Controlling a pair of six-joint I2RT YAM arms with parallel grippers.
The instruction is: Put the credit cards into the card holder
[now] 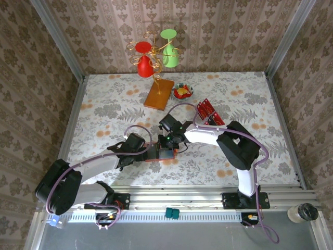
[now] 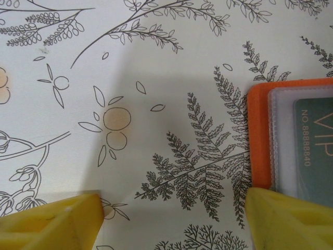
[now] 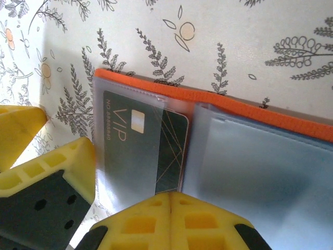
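Your right claw has its yellow fingers pressed flat together. The tips sit at the edge of a dark green plastic card marked VIP, which lies part-way inside a clear sleeve of the orange folding card holder. You cannot tell whether the fingers pinch that card. Your left claw stands wide, with one yellow finger over the holder's left end. The holder lies open between both claws, near the middle of the near edge of the floral-patterned table. A small heap of thin red rectangular cards sits well apart from the holder, farther back and to the right.
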